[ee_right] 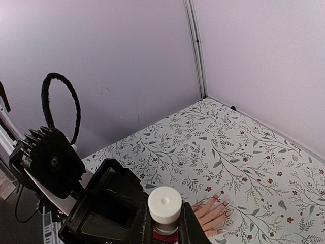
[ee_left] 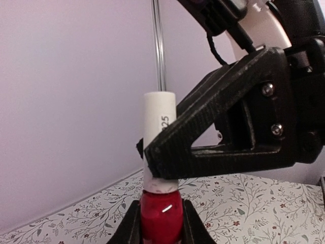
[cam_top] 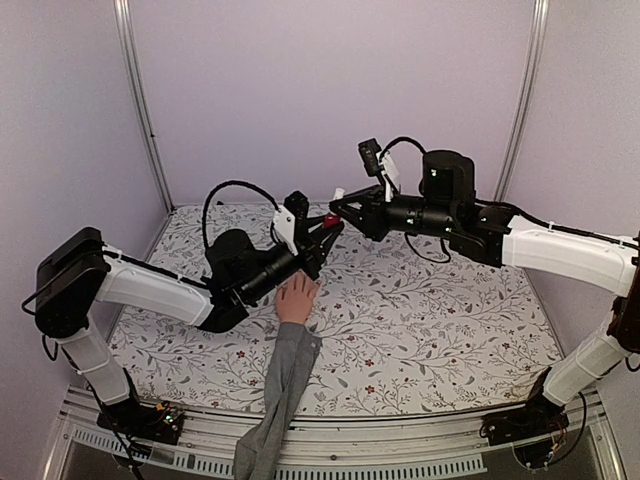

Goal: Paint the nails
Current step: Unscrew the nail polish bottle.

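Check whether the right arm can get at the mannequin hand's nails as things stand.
Probably not yet: the right gripper is shut on the white cap of the red bottle the left gripper holds, cap not lifted off. The nails lie exposed below.

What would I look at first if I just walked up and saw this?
Two robot arms meet in the air over the middle of the table: the left arm's jaws hold a little red bottle, and the right arm's jaws pinch its white cap. Just below them, a peach fake hand with a grey sleeve lies on the flowery table.
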You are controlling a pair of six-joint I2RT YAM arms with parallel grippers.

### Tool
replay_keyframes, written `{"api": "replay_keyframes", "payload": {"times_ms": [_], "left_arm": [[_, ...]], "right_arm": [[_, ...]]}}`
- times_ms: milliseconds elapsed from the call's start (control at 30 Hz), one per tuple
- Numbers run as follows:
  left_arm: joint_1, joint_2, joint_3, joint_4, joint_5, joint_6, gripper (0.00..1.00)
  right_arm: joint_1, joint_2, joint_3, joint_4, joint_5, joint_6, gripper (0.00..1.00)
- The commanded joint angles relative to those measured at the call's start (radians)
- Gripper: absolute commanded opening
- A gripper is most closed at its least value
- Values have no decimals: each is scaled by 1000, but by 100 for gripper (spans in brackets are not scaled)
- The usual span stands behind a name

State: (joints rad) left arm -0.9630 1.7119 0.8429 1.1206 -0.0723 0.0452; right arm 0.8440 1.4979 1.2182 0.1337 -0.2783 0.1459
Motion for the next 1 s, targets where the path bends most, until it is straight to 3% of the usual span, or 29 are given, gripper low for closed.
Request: {"api": "replay_keyframes", "payload": {"times_ms": [0, 667, 900, 967], "left_arm": [[1, -24, -22, 28, 189, -25, 0], [63, -10, -45, 192, 603, -190, 0], [61, -17, -49, 183, 550, -172, 0], [55, -21, -47, 153, 483, -147, 0]], "right_arm": [[20, -25, -7, 35, -131, -42, 0], [20, -41, -26, 46, -264, -101, 0], [20, -51, -33, 57, -175, -83, 1], [20, -49, -28, 57, -118, -55, 12]]}}
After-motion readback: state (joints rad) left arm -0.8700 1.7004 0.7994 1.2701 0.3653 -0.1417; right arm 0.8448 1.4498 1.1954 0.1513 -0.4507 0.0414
